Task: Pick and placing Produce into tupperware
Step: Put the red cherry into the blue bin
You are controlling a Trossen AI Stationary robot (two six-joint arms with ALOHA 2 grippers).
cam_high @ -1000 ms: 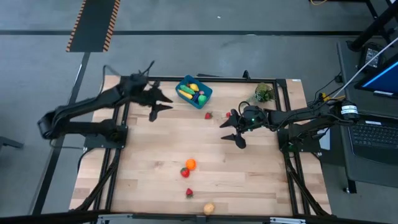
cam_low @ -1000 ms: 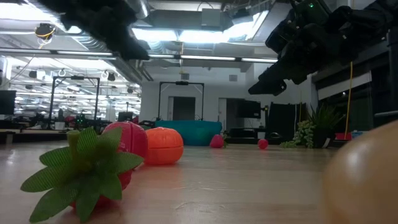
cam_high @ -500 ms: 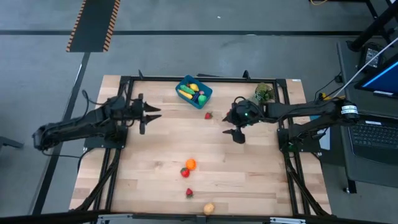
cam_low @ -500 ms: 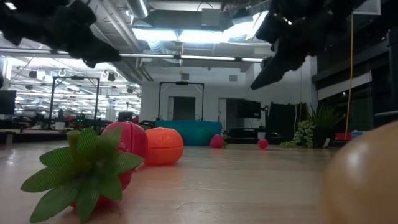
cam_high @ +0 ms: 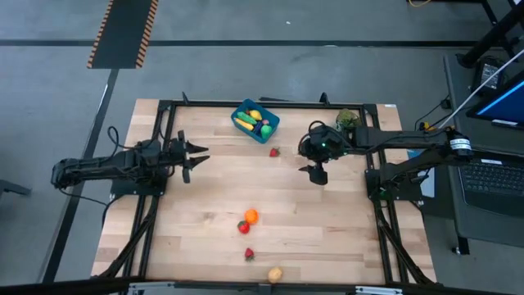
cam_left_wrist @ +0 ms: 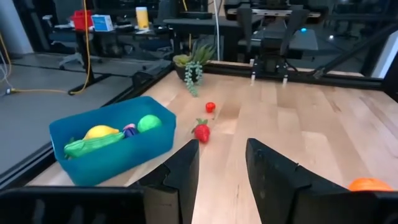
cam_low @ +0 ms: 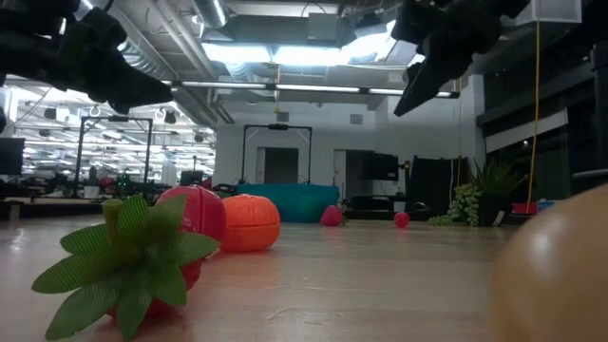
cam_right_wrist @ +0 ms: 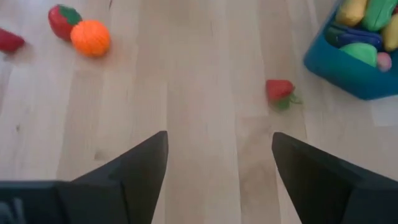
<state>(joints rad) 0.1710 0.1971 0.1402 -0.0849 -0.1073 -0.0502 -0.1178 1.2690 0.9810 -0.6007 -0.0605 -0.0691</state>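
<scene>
The blue tupperware (cam_high: 255,120) stands at the table's far edge with yellow, green and purple produce inside. On the bare table lie a strawberry (cam_high: 274,152), a small red fruit (cam_left_wrist: 210,107), an orange (cam_high: 250,216), a red fruit (cam_high: 243,227), another strawberry (cam_high: 249,254) and a tan piece (cam_high: 275,274). My left gripper (cam_high: 196,157) hovers at the table's left side and points level toward the right. Its fingers (cam_left_wrist: 186,168) stand a narrow gap apart and hold nothing. My right gripper (cam_high: 315,170) hangs open and empty to the right of the strawberry, slanting down.
A grey-green plant sprig (cam_high: 348,121) stands at the far right corner. A black frame (cam_high: 270,104) borders the table. The wood between the two grippers (cam_high: 246,176) holds a strawberry. In the low view the near strawberry (cam_low: 142,256) and the tan piece (cam_low: 560,275) fill the foreground.
My left gripper has drawn back from the tupperware toward the table's left edge, sinking and levelling out. My right gripper has risen and tipped more steeply downward. Neither has changed its opening, and no produce has moved.
</scene>
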